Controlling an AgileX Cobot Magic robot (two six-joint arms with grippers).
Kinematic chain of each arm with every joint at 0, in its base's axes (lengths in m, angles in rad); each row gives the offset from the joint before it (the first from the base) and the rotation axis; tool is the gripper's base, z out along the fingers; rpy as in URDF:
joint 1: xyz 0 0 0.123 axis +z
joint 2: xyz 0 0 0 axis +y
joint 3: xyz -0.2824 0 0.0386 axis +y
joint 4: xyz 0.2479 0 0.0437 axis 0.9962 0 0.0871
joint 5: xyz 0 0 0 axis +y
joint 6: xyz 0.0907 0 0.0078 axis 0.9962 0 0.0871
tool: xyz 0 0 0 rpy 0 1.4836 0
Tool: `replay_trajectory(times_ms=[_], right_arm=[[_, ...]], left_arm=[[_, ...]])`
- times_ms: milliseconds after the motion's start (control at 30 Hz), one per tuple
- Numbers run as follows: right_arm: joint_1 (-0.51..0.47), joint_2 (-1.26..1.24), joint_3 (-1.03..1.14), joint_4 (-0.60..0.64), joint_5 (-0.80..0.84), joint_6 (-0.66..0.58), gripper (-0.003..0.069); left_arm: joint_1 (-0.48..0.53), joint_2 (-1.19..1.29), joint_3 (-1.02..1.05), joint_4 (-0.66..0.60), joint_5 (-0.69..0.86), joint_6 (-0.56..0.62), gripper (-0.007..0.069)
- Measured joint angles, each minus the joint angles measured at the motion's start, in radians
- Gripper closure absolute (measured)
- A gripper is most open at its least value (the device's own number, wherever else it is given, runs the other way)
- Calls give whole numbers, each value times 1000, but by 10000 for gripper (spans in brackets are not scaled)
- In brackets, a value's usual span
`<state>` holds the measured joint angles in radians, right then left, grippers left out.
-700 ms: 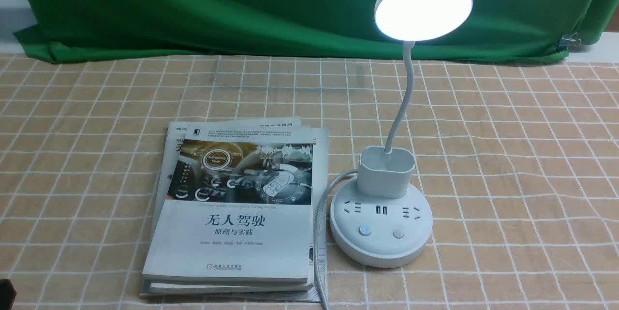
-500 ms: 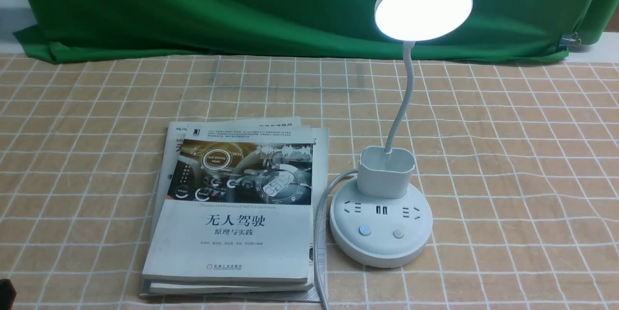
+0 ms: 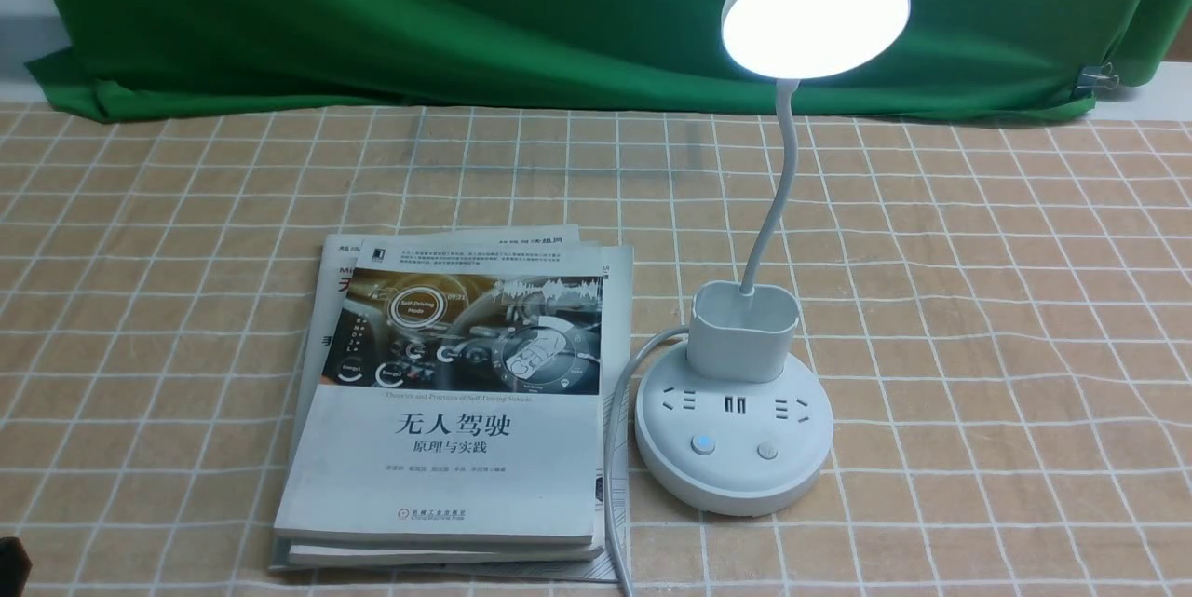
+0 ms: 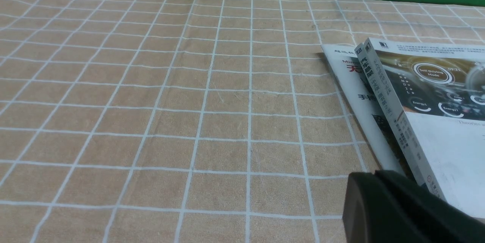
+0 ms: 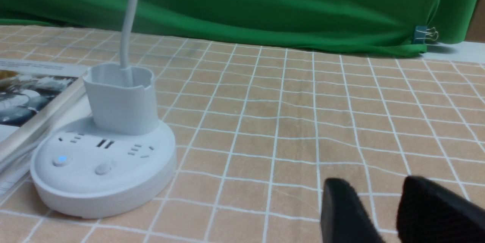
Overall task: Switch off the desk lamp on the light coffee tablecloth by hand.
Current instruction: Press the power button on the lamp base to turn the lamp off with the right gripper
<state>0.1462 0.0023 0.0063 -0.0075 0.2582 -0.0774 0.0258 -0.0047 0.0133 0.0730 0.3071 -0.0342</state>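
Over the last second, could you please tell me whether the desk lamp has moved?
No; the desk lamp keeps its place beside the books.

A stack of books (image 3: 447, 401) lies before the green backdrop cloth (image 3: 372, 10).

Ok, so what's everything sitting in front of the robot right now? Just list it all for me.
desk lamp: one, white, lit, right of centre on the cloth
buttons: two, on the lamp's base; the left one glows blue
cord: one, white, running from the lamp's base alongside the books
books: a stack of at least two, pale covers, left of the lamp
tablecloth: one, tan with white grid, under everything
backdrop cloth: one, green, along the far edge
clip: one, metal handles, at the green cloth's right end
left gripper: one, black, by the books; open or shut unclear
right gripper: one, black, fingers apart, empty
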Motion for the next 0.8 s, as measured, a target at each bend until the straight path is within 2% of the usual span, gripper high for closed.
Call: replay_trajectory(times_ms=[333,467,500,600,667,800], right_arm=[[0,0,0,7,-40,6,420],[0,0,0,102,-169,204,420],[0,0,0,125,-244,340,420],[0,0,0,143,-346,527,420],[0,0,0,148,-380,598,420],[0,0,0,151,-396,658,422]], left_arm=[[0,0,0,0,0,0,620],[0,0,0,0,0,0,620],[0,0,0,0,0,0,620],[0,0,0,0,0,0,620],[0,0,0,0,0,0,620],[0,0,0,0,0,0,620]])
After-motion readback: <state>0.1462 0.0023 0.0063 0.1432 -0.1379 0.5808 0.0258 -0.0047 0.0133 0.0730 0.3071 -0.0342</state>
